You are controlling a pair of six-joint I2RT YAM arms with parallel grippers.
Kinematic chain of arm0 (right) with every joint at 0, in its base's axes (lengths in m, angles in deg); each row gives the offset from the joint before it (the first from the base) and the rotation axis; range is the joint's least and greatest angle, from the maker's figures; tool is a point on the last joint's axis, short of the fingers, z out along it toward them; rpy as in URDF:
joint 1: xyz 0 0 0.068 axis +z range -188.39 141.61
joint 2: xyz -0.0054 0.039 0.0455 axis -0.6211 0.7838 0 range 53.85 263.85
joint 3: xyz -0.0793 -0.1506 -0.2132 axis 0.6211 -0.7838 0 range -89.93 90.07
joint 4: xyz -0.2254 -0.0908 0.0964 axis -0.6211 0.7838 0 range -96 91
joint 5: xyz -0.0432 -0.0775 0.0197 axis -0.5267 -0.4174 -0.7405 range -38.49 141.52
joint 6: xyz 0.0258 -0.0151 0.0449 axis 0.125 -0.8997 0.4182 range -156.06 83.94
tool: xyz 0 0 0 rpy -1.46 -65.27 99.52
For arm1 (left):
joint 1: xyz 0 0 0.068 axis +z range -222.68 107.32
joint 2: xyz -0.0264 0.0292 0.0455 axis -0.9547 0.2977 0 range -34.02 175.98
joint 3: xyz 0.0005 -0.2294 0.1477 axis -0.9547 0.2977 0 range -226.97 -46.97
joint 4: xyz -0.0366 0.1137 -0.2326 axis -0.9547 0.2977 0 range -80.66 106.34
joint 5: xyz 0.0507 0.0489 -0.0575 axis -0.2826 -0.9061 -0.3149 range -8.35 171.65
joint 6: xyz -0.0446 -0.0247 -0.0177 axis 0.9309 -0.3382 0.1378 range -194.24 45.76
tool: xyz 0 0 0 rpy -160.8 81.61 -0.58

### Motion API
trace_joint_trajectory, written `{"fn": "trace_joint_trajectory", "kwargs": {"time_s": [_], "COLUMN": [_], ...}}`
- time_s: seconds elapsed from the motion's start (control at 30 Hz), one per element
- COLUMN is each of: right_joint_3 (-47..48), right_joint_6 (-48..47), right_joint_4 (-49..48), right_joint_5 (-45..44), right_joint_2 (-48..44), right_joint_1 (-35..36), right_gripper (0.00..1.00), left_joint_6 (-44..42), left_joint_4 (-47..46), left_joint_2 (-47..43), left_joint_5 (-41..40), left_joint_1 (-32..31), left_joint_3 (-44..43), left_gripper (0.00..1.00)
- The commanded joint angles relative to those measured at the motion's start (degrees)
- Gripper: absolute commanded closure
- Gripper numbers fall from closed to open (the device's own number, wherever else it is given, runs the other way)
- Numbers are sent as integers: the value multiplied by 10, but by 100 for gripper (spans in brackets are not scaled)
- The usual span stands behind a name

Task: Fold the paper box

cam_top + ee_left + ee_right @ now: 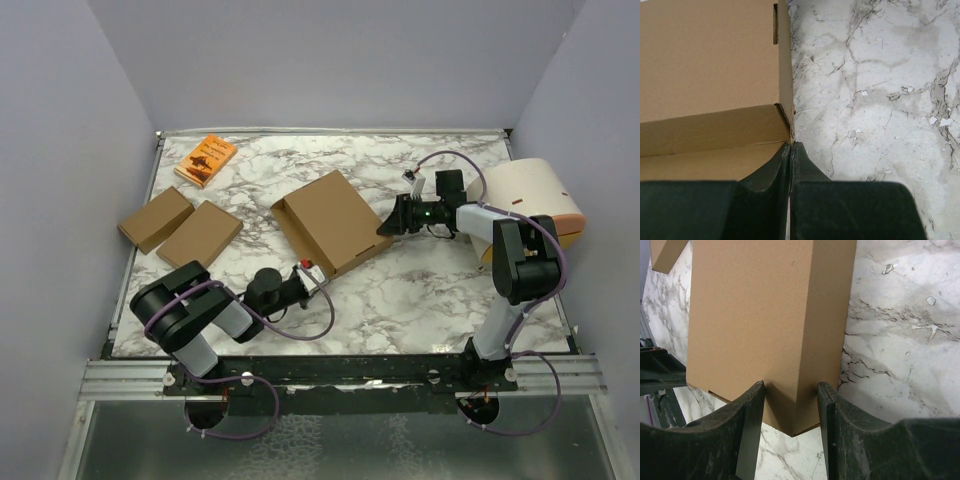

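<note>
At the far left of the marble table (420, 300) we see 2 small flat cardboard pieces (178, 226) lying side by side, and behind them, towards the back edge, an orange book (206, 160). Moving right, the left claw (306, 267) reaches low across the table with its fingers pressed fully together; in the left wrist view their tips meet right at the near corner of the paper box (333, 222), where a side wall and the top face join, and the thin cardboard wall is pinched between them. The paper box lies flat near the middle of the table, turned at an angle to the table's edges: its long axis runs from far-left to near-right, 1 corner pointing at the left claw and another pointing right. A narrow slit shows near 1 edge of its top face. At that right corner the right claw (383, 227) stands partly apart, 1 finger on each side of the corner, gripping the paper box there. Further right, beside the right arm, sits a rounded cream and orange-yellow object (530, 195).
</note>
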Motion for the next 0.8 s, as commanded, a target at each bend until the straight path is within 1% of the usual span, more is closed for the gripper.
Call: {"fn": "trace_joint_trajectory", "kwargs": {"time_s": [0.0,0.4,0.77], "right_joint_3": [2,3,4], "right_joint_6": [-22,-23,-23], "right_joint_4": [17,19,20], "right_joint_5": [-57,-59,-59], "right_joint_2": [24,27,28], "right_joint_1": [-3,-3,-3], "right_gripper": [56,56,56], "left_joint_6": [24,50,53], "left_joint_4": [-37,-92,-102], "left_joint_2": [10,32,33], "left_joint_5": [6,-2,-7], "left_joint_1": [7,9,11], "left_joint_3": [21,42,46], "left_gripper": [100,100,100]}}
